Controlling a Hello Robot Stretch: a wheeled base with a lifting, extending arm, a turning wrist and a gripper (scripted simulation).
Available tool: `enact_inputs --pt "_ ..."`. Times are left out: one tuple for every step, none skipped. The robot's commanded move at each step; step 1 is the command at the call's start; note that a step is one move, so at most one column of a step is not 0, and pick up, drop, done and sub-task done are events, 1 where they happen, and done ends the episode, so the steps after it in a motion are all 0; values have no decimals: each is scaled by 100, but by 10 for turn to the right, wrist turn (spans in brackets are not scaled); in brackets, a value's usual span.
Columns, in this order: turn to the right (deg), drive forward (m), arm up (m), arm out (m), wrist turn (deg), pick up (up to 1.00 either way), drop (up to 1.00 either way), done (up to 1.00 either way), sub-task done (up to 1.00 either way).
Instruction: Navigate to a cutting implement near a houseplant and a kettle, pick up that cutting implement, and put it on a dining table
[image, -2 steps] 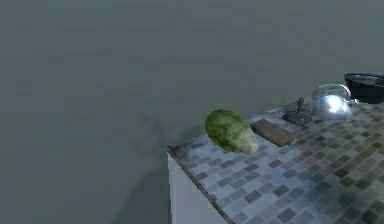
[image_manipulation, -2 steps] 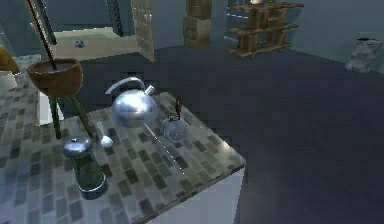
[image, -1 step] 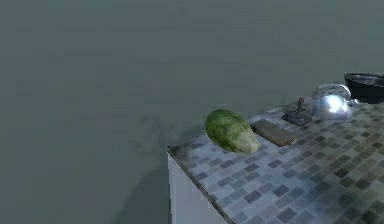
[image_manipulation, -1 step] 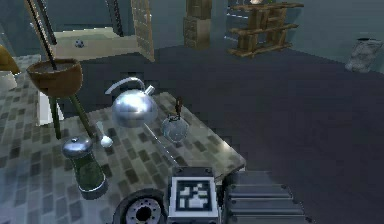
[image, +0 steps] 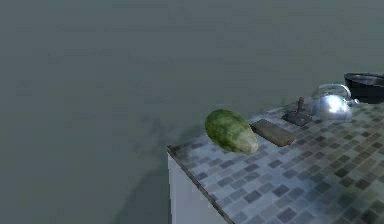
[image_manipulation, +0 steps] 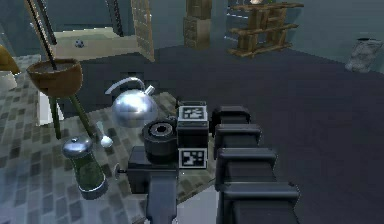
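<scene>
Evidently the arm (image_manipulation: 235, 165) reaches over the tiled counter (image_manipulation: 30, 170) to bring the gripper (image_manipulation: 140, 160) near the kettle (image_manipulation: 133, 103) and the plant (image_manipulation: 55, 75), the landmarks for the cutting tool. I cannot pick that tool out for sure; a small dark upright piece (image: 297, 113) by the kettle may be it. Whether the gripper holds anything cannot be told. A shaker (image_manipulation: 80, 148) crowds the reach, while a melon (image: 231, 131), a dark slab (image: 272, 131) and a pan (image: 365, 85) share the counter.

The kettle (image_manipulation: 133, 104), potted plant (image_manipulation: 55, 76) and shaker (image_manipulation: 88, 172) crowd the counter (image_manipulation: 25, 180).
</scene>
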Motion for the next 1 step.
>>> enact_inputs --pt "0 0 0 0 450 0 0 0 0"
